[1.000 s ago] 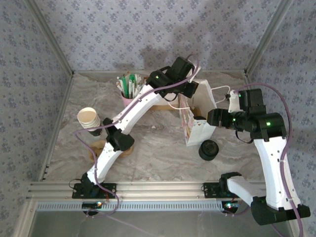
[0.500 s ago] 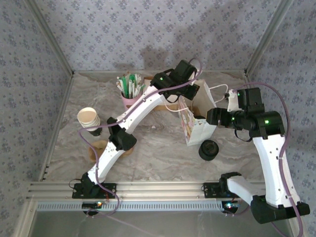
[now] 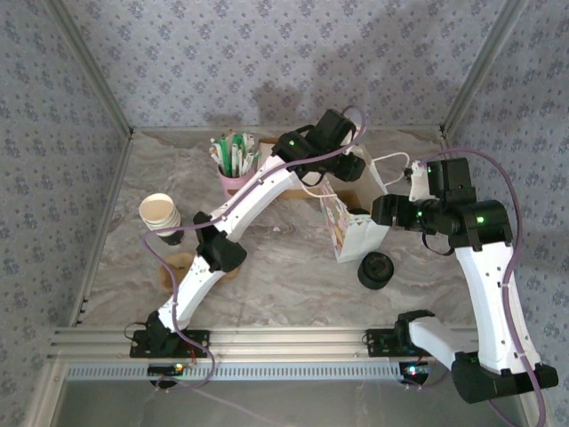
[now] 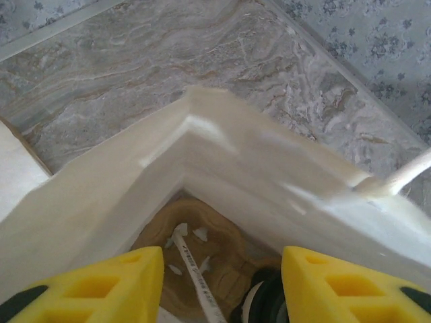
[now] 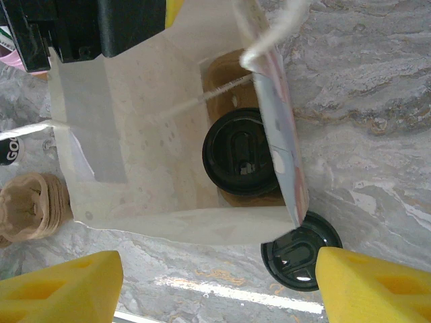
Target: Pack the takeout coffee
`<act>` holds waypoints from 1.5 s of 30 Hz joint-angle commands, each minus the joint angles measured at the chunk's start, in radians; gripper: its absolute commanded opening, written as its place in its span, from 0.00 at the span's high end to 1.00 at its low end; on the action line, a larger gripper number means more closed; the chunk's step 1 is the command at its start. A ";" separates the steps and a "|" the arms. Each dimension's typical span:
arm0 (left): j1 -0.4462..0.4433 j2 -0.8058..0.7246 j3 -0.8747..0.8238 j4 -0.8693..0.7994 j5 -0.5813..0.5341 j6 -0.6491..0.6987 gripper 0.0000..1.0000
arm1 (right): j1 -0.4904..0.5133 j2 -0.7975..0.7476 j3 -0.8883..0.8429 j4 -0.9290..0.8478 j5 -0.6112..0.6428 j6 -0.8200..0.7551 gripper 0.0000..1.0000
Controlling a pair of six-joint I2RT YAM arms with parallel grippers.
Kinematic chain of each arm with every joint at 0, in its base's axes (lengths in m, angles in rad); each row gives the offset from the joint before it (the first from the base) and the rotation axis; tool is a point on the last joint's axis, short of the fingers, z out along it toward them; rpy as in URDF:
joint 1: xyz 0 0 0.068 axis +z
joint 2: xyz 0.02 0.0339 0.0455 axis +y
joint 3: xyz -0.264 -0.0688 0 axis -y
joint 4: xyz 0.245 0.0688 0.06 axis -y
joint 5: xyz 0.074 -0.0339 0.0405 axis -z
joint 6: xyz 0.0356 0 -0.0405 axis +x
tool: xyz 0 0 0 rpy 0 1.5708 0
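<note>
The takeout coffee [image 5: 241,161], a cup with a black lid, stands inside the open white paper bag [image 3: 363,237] in a brown carrier [image 4: 202,242]. In the left wrist view its lid's edge [image 4: 266,304] sits beside a white wrapped stick [image 4: 195,269] that lies across the carrier. My left gripper [image 4: 219,289] hangs over the bag's mouth [image 3: 348,169], open with nothing between its fingers. My right gripper [image 5: 215,293] is open at the bag's near right side [image 3: 378,212], apart from it and empty.
A squat pile of black lids [image 3: 375,269] rests just in front of the bag. Lidless paper cups [image 3: 160,213] are stacked at the left, near some brown carriers [image 3: 174,266]. A pink cup of sticks [image 3: 233,169] stands at the back.
My left gripper has opened and shifted slightly right above the bag. The right arm has not moved.
</note>
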 commanded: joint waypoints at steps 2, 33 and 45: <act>-0.007 -0.061 0.034 -0.009 0.021 -0.002 0.44 | 0.005 -0.010 0.004 -0.007 -0.012 0.000 0.22; -0.054 -0.444 -0.141 -0.046 -0.087 0.044 0.01 | 0.012 -0.144 0.064 0.117 -0.169 0.005 0.20; -0.084 -0.840 -0.753 0.228 -0.139 -0.025 0.00 | 0.085 -0.218 0.018 0.187 -0.263 0.039 0.18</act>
